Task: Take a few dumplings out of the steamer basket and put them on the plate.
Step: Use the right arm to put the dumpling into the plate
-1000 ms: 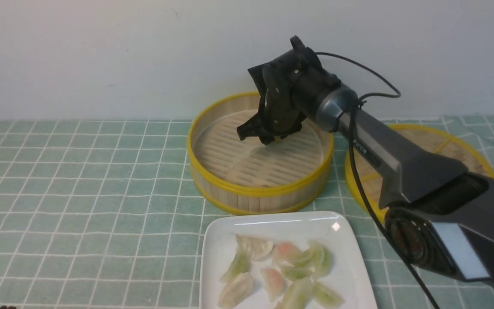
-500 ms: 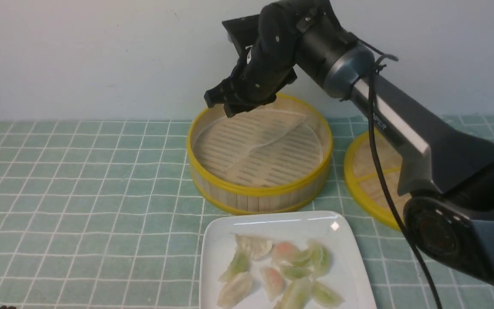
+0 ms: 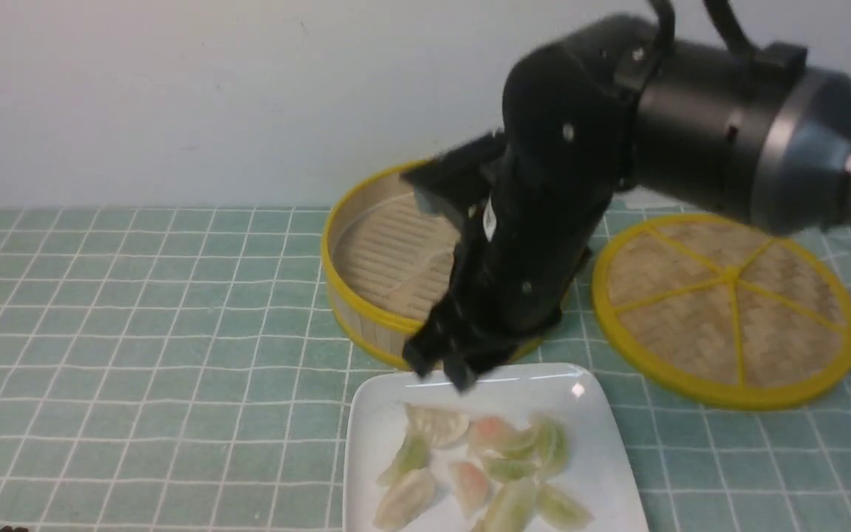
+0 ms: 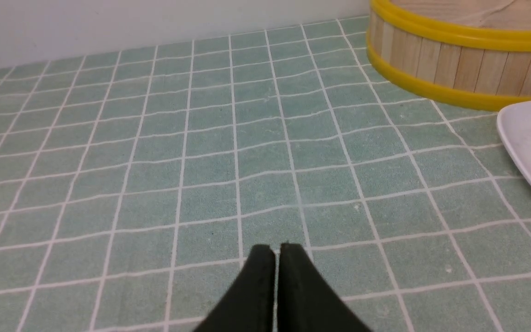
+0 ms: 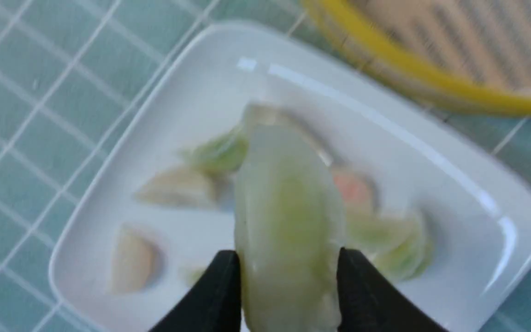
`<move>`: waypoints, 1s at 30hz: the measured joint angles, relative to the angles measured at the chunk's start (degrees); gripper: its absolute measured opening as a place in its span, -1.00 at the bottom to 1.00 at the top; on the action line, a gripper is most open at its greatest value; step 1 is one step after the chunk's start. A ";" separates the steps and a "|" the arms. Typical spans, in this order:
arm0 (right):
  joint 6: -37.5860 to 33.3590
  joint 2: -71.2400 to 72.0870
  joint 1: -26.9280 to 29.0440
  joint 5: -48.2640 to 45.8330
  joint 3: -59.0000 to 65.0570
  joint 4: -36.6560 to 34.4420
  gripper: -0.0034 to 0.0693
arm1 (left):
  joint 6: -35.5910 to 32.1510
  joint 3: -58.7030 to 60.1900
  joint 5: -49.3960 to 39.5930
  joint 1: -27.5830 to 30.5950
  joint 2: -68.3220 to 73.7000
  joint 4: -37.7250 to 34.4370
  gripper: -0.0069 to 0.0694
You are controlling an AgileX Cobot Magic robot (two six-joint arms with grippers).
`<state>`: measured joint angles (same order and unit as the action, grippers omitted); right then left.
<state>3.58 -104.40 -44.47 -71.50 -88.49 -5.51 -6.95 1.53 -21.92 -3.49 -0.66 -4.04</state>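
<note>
Most of the job looks done: the plate (image 3: 610, 458) carries a cluster of dumplings (image 3: 510, 502). Behind the plate sits the basket (image 3: 370, 325), its visible part bare. Left: the dumpling (image 5: 288, 226) above the plate, pale green, translucent and plump, pinched between the right end effector's (image 5: 288, 276) partly spread fingers.

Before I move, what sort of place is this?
Probably a tabletop robot work area set up like a dining table: a checked tablecloth, a bamboo steamer basket and a square white plate of dumplings, against a plain pale wall.
</note>
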 joint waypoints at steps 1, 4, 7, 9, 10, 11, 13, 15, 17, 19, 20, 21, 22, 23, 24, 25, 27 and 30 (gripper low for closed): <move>-0.06 0.64 -1.12 0.04 2.45 -0.42 -0.23 | 0.00 0.00 0.00 0.00 0.00 0.00 -0.83; 0.00 0.91 -5.05 0.51 10.33 -1.24 -0.23 | 0.00 0.00 0.00 0.00 0.00 0.00 -0.83; 0.13 0.91 -6.49 0.93 14.22 -1.30 -0.23 | 0.00 0.00 0.00 0.00 0.00 0.00 -0.83; 0.91 0.91 -6.99 1.01 16.45 -1.24 -0.23 | 0.00 0.00 0.00 0.00 0.00 0.00 -0.83; 1.62 0.91 -6.99 1.11 17.39 -1.18 -0.23 | 0.00 0.00 0.00 0.00 0.00 0.00 -0.83; 1.76 0.91 -6.99 1.11 17.52 -0.98 -0.23 | 0.00 0.00 0.00 0.00 0.00 0.00 -0.83; 1.76 0.91 -6.99 1.34 17.63 -0.92 -0.23 | 0.00 0.00 0.00 0.00 0.00 0.00 -0.83; 1.71 0.91 -6.99 2.09 17.77 -0.28 -0.21 | 0.00 0.00 0.00 0.00 0.00 0.00 -0.83; 1.71 0.91 -6.99 4.04 17.88 0.84 -0.10 | 0.00 0.00 0.00 0.00 0.00 0.00 -0.83; 1.71 0.91 -6.99 5.50 17.88 1.76 0.08 | 0.00 0.00 0.00 0.00 0.00 0.00 -0.83; 1.71 0.91 -6.99 5.85 17.88 2.15 0.16 | 0.00 0.00 0.00 0.00 0.00 0.00 -0.83; 1.71 0.91 -6.99 6.11 17.88 2.71 0.27 | 0.00 0.00 0.00 0.00 0.00 0.00 -0.83; 1.71 0.91 -6.99 6.10 17.88 3.25 0.36 | 0.00 0.00 0.00 0.00 0.00 0.00 -0.83; 1.71 0.91 -6.99 6.10 17.88 3.38 0.37 | 0.00 0.00 0.00 0.00 0.00 0.00 -0.83; 1.59 0.97 -6.99 5.50 17.47 4.39 0.46 | 0.00 0.00 0.00 0.00 0.00 0.00 -0.83; 1.52 1.02 -6.99 4.63 16.92 5.19 0.49 | 0.00 0.00 0.00 0.00 0.00 0.00 -0.83; 2.41 1.76 -6.99 2.37 14.24 8.39 0.48 | 0.00 0.00 0.00 0.00 0.00 0.00 -0.83; 6.05 6.43 -6.99 2.08 10.14 13.87 0.21 | 0.00 0.00 0.00 0.00 0.00 0.00 -0.83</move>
<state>9.64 -97.97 -51.46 -69.42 -78.34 8.35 -6.95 1.53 -21.92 -3.49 -0.66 -4.04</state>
